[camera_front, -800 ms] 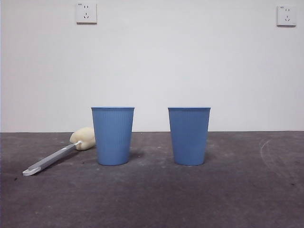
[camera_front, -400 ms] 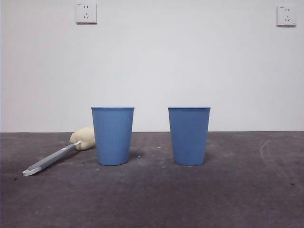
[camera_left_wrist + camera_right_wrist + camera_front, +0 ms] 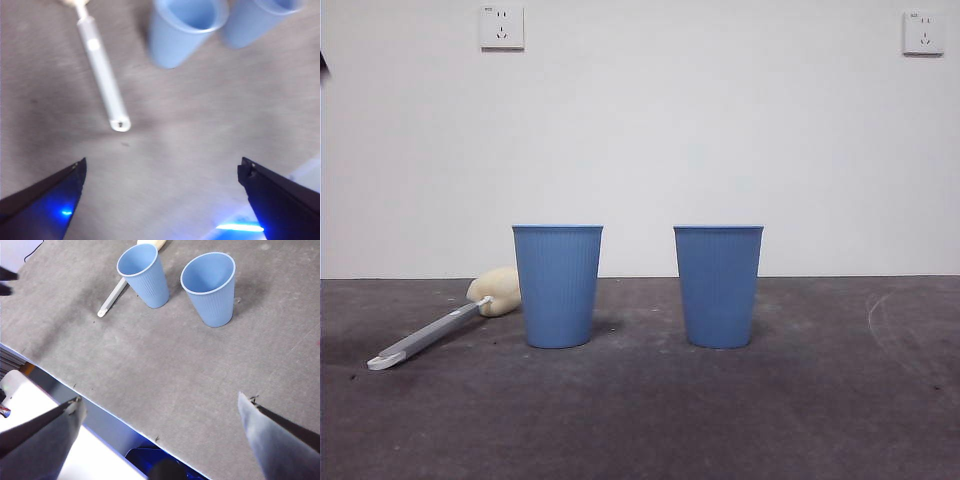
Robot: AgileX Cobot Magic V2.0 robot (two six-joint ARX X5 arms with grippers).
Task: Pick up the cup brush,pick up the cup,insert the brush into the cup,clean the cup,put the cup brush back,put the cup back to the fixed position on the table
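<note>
The cup brush (image 3: 440,328) lies flat on the table (image 3: 640,420) at the left, its cream sponge head (image 3: 496,291) behind the left blue cup (image 3: 557,285). A second blue cup (image 3: 718,286) stands upright to the right of it. In the left wrist view my left gripper (image 3: 162,162) is open and empty above the table, short of the brush handle (image 3: 102,75), with both cups (image 3: 185,25) beyond. My right gripper (image 3: 160,400) is open and empty, high over the table's near edge, well back from the cups (image 3: 210,287) and the brush (image 3: 112,297).
The table's near edge (image 3: 100,410) runs under the right gripper. A white wall with two sockets (image 3: 501,27) stands behind the table. A small dark arm tip (image 3: 323,62) shows at the front view's left edge.
A small dark tip has come into the front view high at the left edge. The cups and the brush have not moved.
</note>
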